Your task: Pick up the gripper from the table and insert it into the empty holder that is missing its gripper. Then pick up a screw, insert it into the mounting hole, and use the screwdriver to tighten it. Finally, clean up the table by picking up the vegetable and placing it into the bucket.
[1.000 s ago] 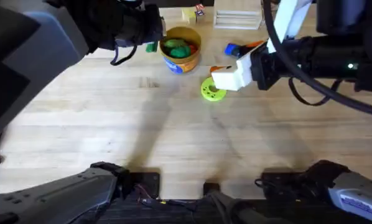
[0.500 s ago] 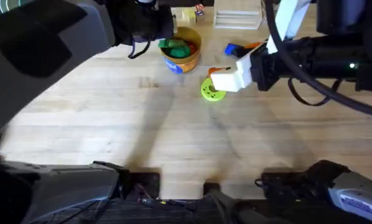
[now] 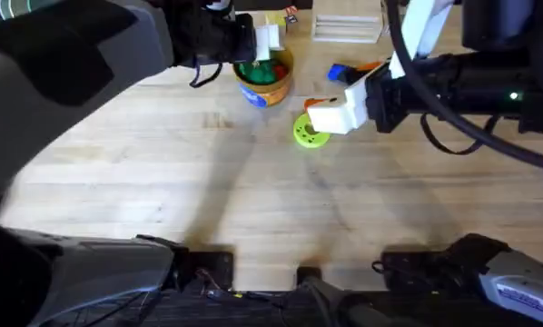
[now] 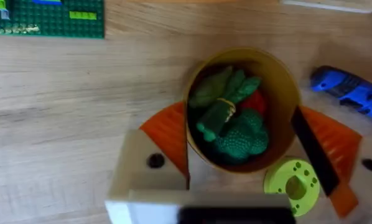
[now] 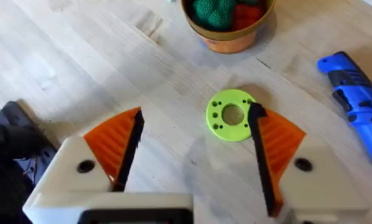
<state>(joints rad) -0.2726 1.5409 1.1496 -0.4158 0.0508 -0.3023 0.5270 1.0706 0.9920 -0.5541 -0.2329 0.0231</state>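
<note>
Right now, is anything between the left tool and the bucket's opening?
Nothing visible. The left tool hangs open directly above the bucket, its orange pads flanking the rim. Green vegetables already lie inside.

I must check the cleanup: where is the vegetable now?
In the left wrist view the vegetable lies inside the bucket, on the other toy food there.

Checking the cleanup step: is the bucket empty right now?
No: in the left wrist view the bucket holds green toy vegetables and something red, with the open left gripper above it.
</note>
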